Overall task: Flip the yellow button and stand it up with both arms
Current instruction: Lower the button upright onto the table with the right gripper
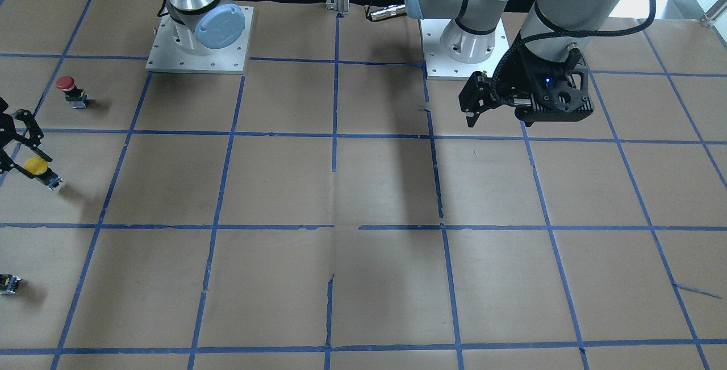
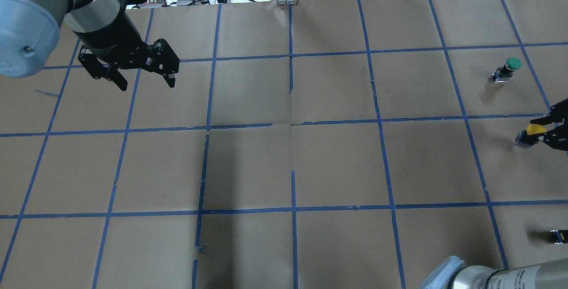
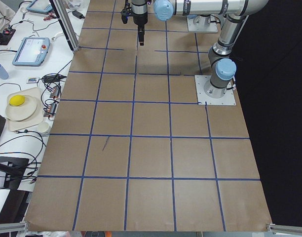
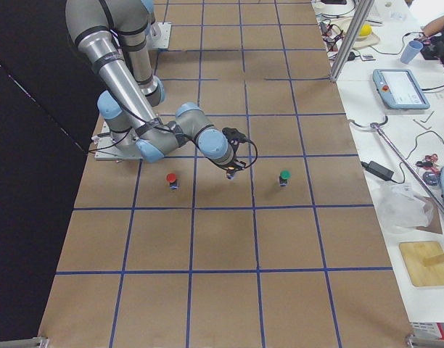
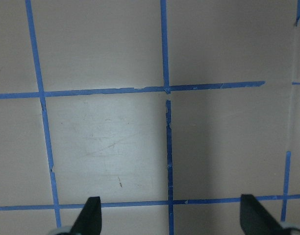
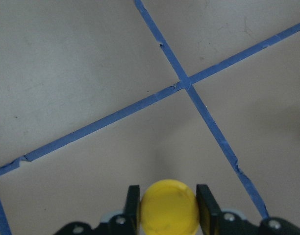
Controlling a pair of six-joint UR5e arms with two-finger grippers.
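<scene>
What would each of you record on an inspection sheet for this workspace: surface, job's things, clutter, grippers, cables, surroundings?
Surface: brown paper table, blue tape grid.
Job's things: yellow button tilted, cap gripped.
Clutter: red button, green button.
Grippers: right gripper shut on yellow button; left gripper open, empty.
Cables: black cable looped near left gripper.
Surroundings: teach pendant beside the table.

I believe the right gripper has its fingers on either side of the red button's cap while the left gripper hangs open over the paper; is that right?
Not quite: the right gripper has its fingers on either side of the yellow button cap, not that of the red button, as the right wrist view shows. The left gripper does hang open over the paper.
</scene>
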